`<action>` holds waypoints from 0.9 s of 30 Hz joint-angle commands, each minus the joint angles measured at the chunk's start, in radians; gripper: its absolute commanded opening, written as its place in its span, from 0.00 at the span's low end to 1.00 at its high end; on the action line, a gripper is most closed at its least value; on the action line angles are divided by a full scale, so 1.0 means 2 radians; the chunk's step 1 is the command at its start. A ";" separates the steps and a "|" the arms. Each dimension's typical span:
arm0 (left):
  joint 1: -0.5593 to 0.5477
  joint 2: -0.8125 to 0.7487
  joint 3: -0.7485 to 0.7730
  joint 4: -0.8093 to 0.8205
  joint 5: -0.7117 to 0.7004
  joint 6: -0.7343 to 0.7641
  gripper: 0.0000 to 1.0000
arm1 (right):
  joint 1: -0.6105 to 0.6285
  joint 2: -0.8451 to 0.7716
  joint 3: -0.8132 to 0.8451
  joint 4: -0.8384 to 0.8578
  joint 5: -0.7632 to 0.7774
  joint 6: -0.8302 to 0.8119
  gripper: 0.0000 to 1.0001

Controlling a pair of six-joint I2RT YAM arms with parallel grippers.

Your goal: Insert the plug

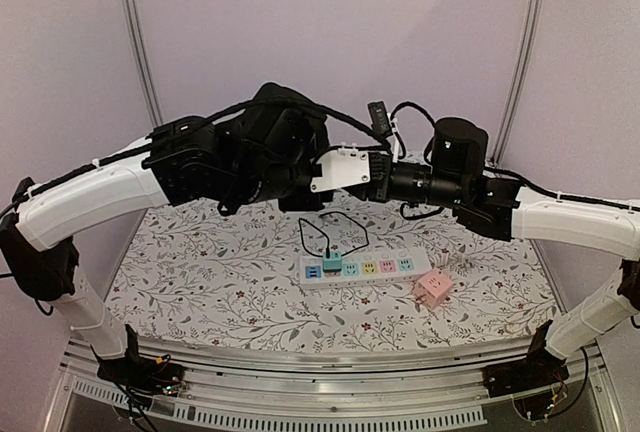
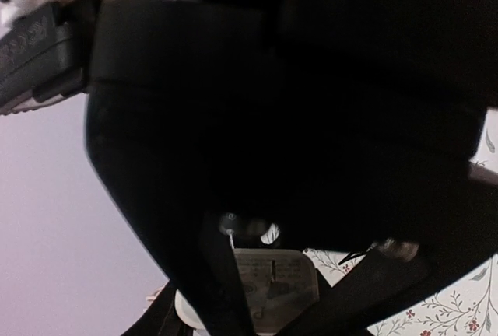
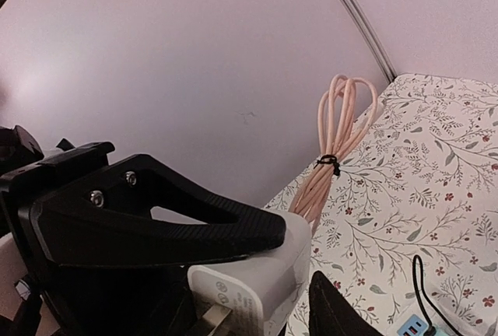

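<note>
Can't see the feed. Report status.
Right gripper closing on white plug, mid-air. Left gripper at it, grip unclear. Power strip below, teal plug in one socket; pink adapter beside it.

Left arm and right arm: white shell links, black joint housings, black wrists, black base clamps. Round black motor housing on the right arm. Black cables run along the upper links of both. Right claw: black fingers, ribbed surface, triangular cut-out, two silver screws near the root
</note>
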 commanded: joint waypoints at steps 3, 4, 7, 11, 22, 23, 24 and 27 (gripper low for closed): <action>-0.010 0.002 -0.010 0.018 -0.008 -0.001 0.00 | 0.003 0.017 0.004 -0.006 0.016 0.015 0.23; -0.010 0.002 -0.009 0.020 -0.010 0.001 0.00 | 0.003 0.023 0.005 -0.006 0.013 0.017 0.18; -0.010 0.001 -0.012 0.022 -0.016 0.003 0.00 | 0.003 0.024 0.004 -0.006 0.015 0.015 0.00; -0.010 -0.003 -0.026 0.027 -0.020 0.002 0.28 | 0.003 0.012 0.000 -0.009 0.024 0.001 0.00; -0.005 -0.046 -0.004 -0.046 -0.001 -0.069 0.96 | -0.048 -0.034 -0.015 -0.018 -0.002 -0.052 0.00; -0.002 -0.050 0.008 -0.070 0.021 -0.084 0.96 | -0.053 -0.039 -0.011 -0.024 -0.014 -0.063 0.00; 0.004 -0.054 0.023 -0.092 0.043 -0.098 0.96 | -0.055 -0.048 -0.004 -0.032 -0.024 -0.088 0.00; 0.026 -0.063 0.062 -0.143 0.125 -0.139 0.96 | -0.056 -0.065 0.009 -0.050 -0.067 -0.156 0.00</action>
